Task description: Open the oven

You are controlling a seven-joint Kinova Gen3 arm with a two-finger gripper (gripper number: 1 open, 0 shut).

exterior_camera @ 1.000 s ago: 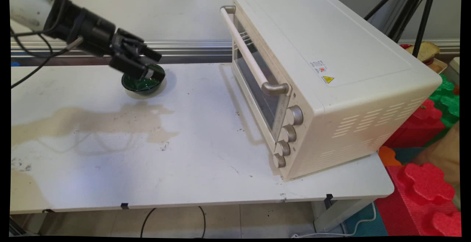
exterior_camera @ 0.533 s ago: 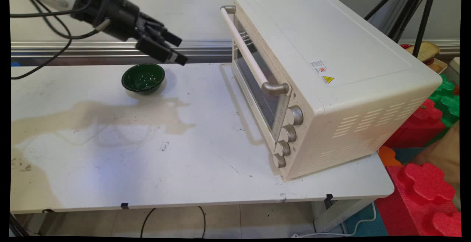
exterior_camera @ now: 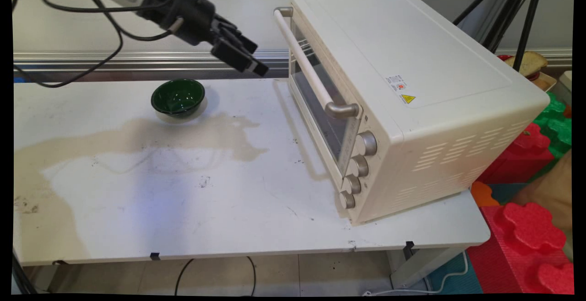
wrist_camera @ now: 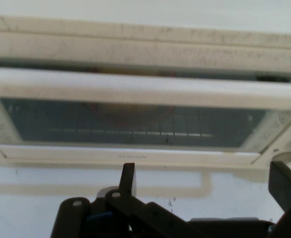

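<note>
My gripper [exterior_camera: 254, 59] hangs in the air above the table's far side, between the green bowl [exterior_camera: 178, 97] and the cream toaster oven [exterior_camera: 403, 95]. It is open and holds nothing. It points toward the oven's shut glass door [exterior_camera: 320, 109]. In the hand view the door's handle bar [wrist_camera: 145, 89] runs across the picture just ahead, with the glass window [wrist_camera: 135, 124] below it. The two fingertips [wrist_camera: 128, 178] stand wide apart around my gripper [wrist_camera: 205, 183]. The bowl sits empty on the table, left of and below the hand.
The oven's knobs [exterior_camera: 359, 166] run down its front right side. My arm's brownish shadow [exterior_camera: 137, 136] spreads over the white table [exterior_camera: 229, 200]. Red and green foam blocks [exterior_camera: 526, 218] lie right of the table. Black tripod legs [exterior_camera: 517, 13] stand behind the oven.
The gripper has let go of the bowl's rim, risen, and moved right toward the oven door. The bowl stays where it was on the table.
</note>
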